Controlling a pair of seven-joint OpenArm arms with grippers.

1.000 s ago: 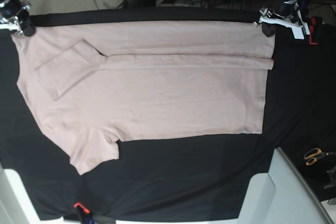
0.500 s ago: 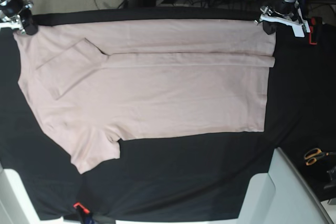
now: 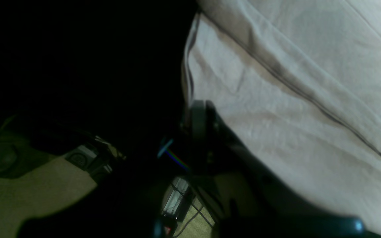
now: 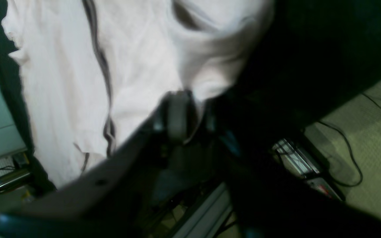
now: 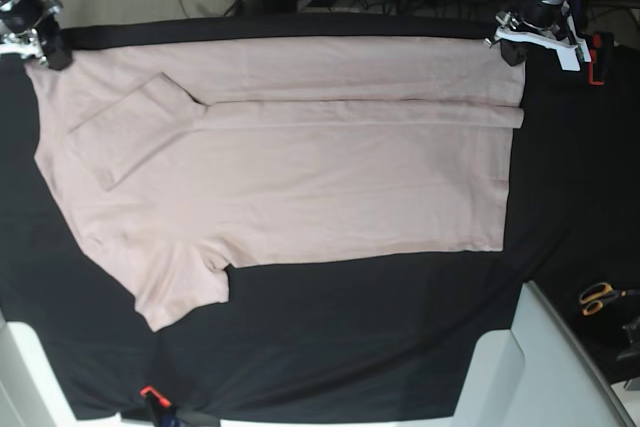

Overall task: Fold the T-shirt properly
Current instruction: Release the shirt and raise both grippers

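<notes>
Since the earlier base frames, we are seeing the T-shirt pulled a little further toward 12 o'clock, its upper edge now lying straighter along the far rim of the table, while both arms are staying at the top corners.

We are finding no containers holding anything on the table; only orange-handled scissors are lying off at 4 o'clock on the right.

The pink T-shirt is lying flat across the black cloth, one long strip folded over along its upper edge, a sleeve folded in at 10 o'clock and the other sleeve sticking out at 7 o'clock.

The left pincer is sitting at the 1 o'clock corner, closed on the T-shirt hem; the left wrist view is showing a dark finger pressed against the fabric edge, which the base view is not resolving.

The right pincer is sitting at the 11 o'clock corner; its wrist view is showing blurred cloth draped at the finger, and we cannot tell whether its jaws are gripping or parted.
</notes>
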